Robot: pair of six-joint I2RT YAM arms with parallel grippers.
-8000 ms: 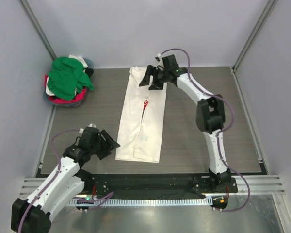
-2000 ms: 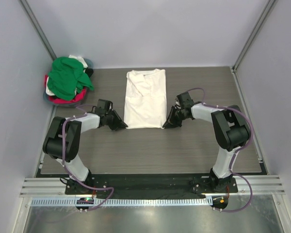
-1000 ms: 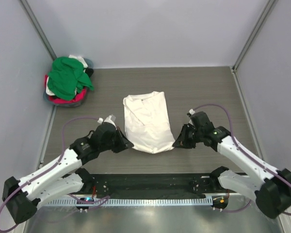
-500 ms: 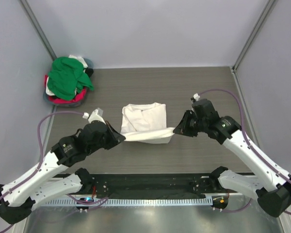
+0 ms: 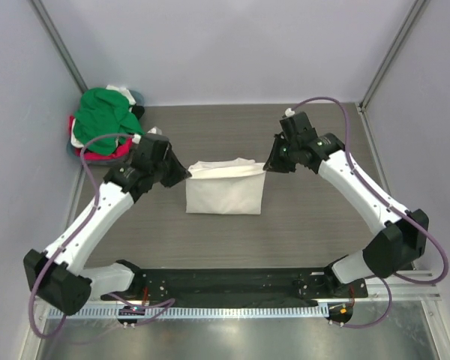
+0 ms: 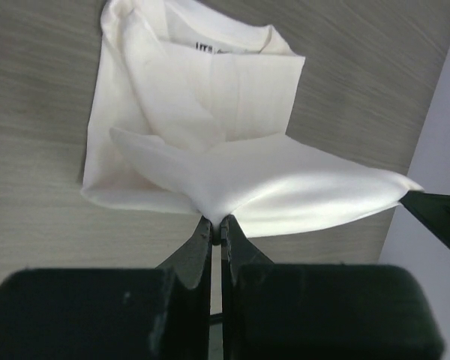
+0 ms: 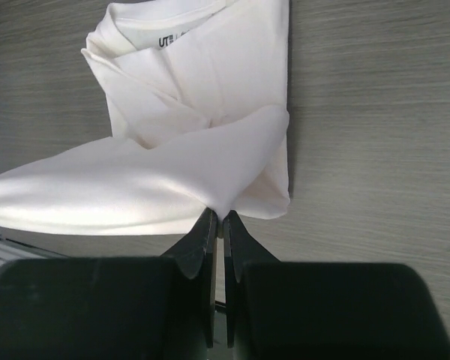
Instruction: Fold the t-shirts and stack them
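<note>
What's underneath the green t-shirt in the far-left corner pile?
Under the green t-shirt, edges of pink-red fabric and white fabric stick out. How many garments lie beneath it, and whether they are folded, is covered.

- The collar label (image 7: 170,41) of the cream-white t-shirt (image 5: 225,196) is partly covered; only its first letters, "UT", can be read.
- At the tabletop's (image 5: 307,225) far left corner, lower t-shirts (image 5: 105,155) are mostly buried under the green t-shirt (image 5: 103,118).

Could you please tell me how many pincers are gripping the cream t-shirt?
2. The left pincer pinches the lifted edge of the cream t-shirt at its left end, the right pincer at its right end. Both are in full view.
</note>
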